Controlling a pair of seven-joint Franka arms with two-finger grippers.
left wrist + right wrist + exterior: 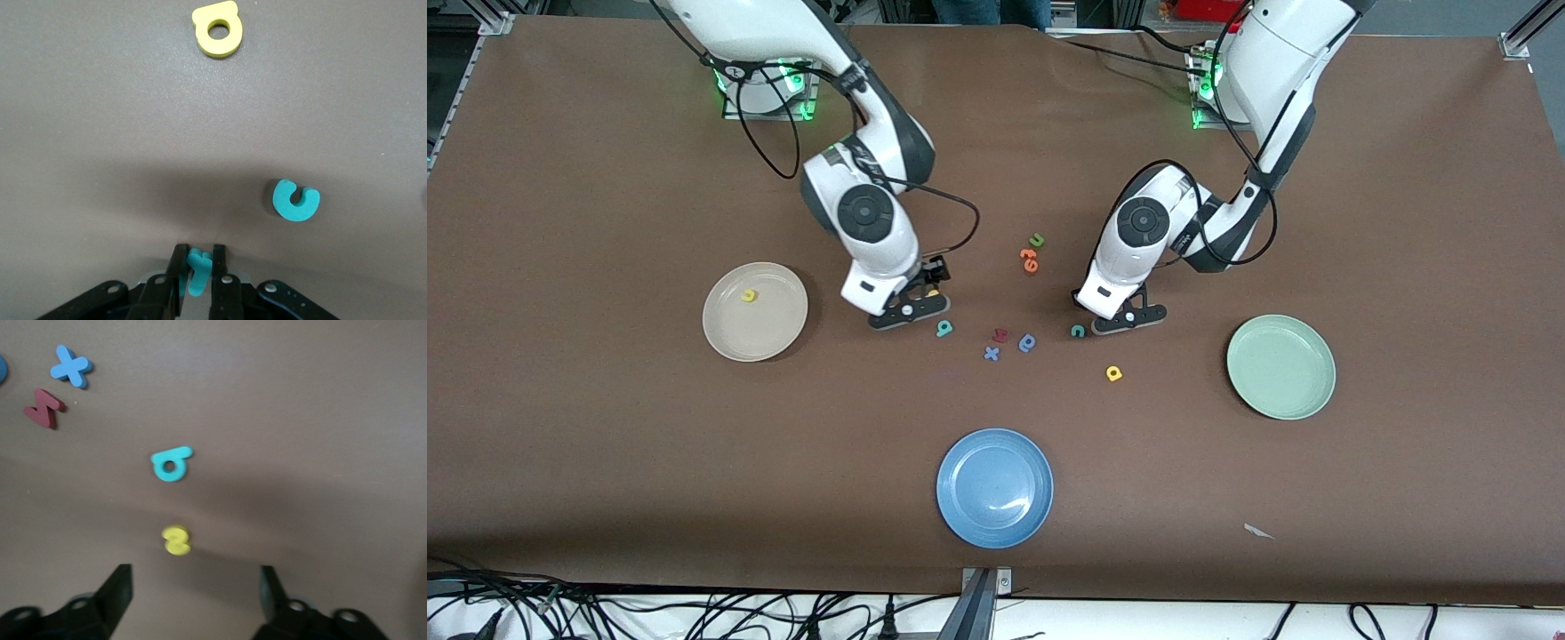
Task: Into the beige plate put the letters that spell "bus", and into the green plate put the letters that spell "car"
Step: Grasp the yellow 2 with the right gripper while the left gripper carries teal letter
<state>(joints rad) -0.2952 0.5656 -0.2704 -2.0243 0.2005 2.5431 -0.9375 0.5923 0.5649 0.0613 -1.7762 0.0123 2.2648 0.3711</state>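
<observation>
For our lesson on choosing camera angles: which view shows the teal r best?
The left wrist view: the teal r sits pinched between the left gripper fingers, close up. The front view hides it under that gripper; the right wrist view does not show it.

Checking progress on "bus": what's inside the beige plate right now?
One small yellow letter lies in the beige plate, toward its edge nearer the robots; likely the u, shape unclear. Nothing else is visible in it, and nothing covers the plate.
</observation>
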